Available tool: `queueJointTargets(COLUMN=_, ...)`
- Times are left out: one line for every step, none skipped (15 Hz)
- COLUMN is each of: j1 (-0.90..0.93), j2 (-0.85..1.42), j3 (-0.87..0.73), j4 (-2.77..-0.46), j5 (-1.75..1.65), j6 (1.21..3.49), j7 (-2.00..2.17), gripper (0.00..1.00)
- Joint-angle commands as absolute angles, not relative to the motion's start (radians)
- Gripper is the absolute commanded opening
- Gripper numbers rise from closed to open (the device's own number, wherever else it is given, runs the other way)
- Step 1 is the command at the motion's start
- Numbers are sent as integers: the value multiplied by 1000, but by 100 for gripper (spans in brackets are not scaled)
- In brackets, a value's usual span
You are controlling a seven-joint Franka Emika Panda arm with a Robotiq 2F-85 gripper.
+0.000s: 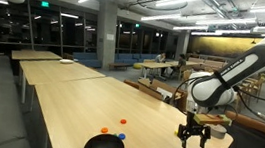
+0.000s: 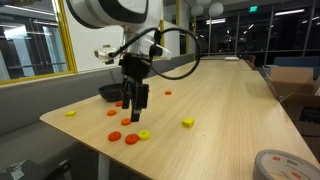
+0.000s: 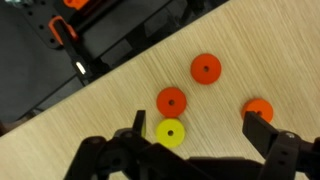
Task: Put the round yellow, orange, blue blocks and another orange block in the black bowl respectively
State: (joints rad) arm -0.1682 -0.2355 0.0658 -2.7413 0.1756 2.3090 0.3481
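Open table [image 3: 272, 48] around 4 flat discs [image 3: 171, 101]

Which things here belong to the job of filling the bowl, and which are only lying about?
Job: black bowl, round yellow block, round orange blocks, open hand.
Lying about: yellow square block, tape roll, cardboard box.

Your gripper [image 2: 135, 104] points straight down, its jaws spread wide. Above it, your arm [image 1: 235, 71] rises in a bent arch.
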Motion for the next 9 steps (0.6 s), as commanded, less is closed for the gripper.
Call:
queueJointTargets(j1=-129, j2=-366, j3=34, j4=-2765, j5=126, j6=2140, j7=324, gripper=100)
queueJointTargets(j1=-123, j2=-359, j3=32, j4=-2746, j5=126, j6=2116, j7=317, gripper=100)
queueJointTargets(j1=-117, j2=-361, j3=34, j4=-2743, j5=127, j6=2120, j7=313, gripper=100)
queueJointTargets(j1=-111, j2=-360, j3=37, j4=-2743, j5=127, j6=2133, j7=313, gripper=100)
queueJointTargets(j1=-106, j2=-353, j3=41, j4=-2743, j5=130, j6=2153, j7=321, gripper=100)
queueJointTargets(j1=-101, j2=-342, j3=43, j4=-2743, j5=134, j6=2169, j7=325, gripper=100)
queueJointTargets(j1=-95, j2=-333, j3=44, j4=-2742, j5=137, j6=2177, j7=327, gripper=100)
queueJointTargets(j1=-93, j2=-317, j3=46, j4=-2742, j5=136, j6=2189, j7=336, gripper=100)
queueJointTargets(j1=-95, j2=-301, j3=49, j4=-2743, j5=129, j6=2202, j7=352, gripper=100)
